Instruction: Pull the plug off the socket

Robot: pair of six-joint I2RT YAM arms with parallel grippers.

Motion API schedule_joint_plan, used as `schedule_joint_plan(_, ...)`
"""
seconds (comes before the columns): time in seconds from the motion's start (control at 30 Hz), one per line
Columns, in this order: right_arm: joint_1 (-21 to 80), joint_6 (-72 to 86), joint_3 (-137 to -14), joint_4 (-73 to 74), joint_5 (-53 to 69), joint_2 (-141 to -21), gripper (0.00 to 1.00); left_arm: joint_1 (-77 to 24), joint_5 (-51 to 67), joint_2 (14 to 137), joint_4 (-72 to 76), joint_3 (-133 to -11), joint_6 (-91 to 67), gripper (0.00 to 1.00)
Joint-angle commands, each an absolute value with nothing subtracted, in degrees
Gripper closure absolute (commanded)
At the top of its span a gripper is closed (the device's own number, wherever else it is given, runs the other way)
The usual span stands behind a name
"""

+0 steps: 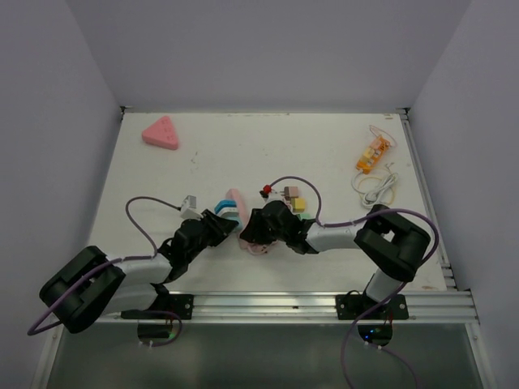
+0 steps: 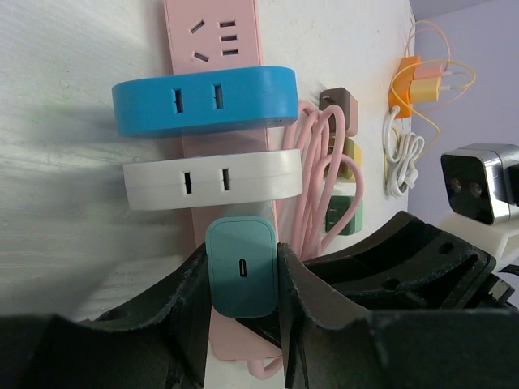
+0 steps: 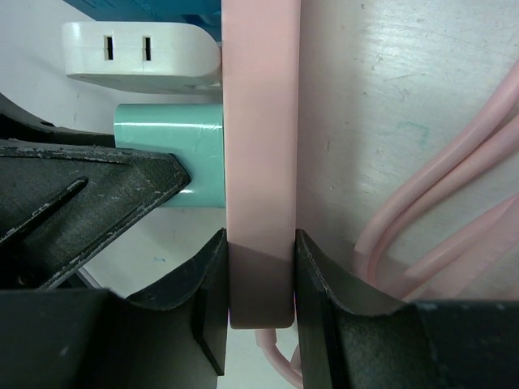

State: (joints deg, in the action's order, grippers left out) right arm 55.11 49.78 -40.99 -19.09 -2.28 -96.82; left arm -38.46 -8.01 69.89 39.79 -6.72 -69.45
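A pink power strip (image 2: 212, 32) lies mid-table with a blue plug (image 2: 203, 99), a white plug (image 2: 212, 178) and a teal plug (image 2: 242, 266) seated in it. My left gripper (image 2: 243, 279) is shut on the teal plug, one finger on each side. My right gripper (image 3: 261, 284) is shut on the near end of the pink power strip (image 3: 261, 146); the teal plug (image 3: 174, 162) and white plug (image 3: 138, 53) stick out to its left. In the top view both grippers meet at the strip (image 1: 235, 203), left gripper (image 1: 217, 223), right gripper (image 1: 253, 229).
The strip's pink cable (image 2: 312, 178) coils to its right, beside small brown, yellow and green cubes (image 2: 339, 105). An orange charger with cable (image 1: 371, 154) and a white cable (image 1: 375, 188) lie far right. A pink triangular block (image 1: 161, 134) sits far left.
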Motion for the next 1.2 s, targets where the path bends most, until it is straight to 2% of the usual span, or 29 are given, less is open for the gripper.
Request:
schedule_joint_plan(0.0, 51.95, 52.29, -39.73, -10.2, -8.35, -100.46, 1.0, -39.02, -11.07, 65.93, 39.82, -5.89, -69.17, 1.0)
schedule_joint_plan(0.47, 50.27, 53.96, -42.98, 1.22, -13.27, -103.53, 1.0, -38.06, -14.5, 59.24, 29.8, -6.77, -69.61, 1.0)
schedule_joint_plan(0.73, 50.01, 55.19, -43.42, 3.25, -15.47, -104.32, 1.0, -32.26, -11.78, 52.56, 24.0, -6.59, -69.87, 1.0)
schedule_joint_plan(1.0, 49.57, 54.76, -42.81, 0.45, -13.81, -104.77, 1.0, -31.12, -10.98, 48.17, 19.08, -7.56, -69.17, 1.0)
schedule_joint_plan(1.17, 49.48, 51.95, -41.4, -5.18, -9.76, -104.33, 1.0, -24.62, -8.36, 47.81, 15.56, -7.29, -66.1, 1.0)
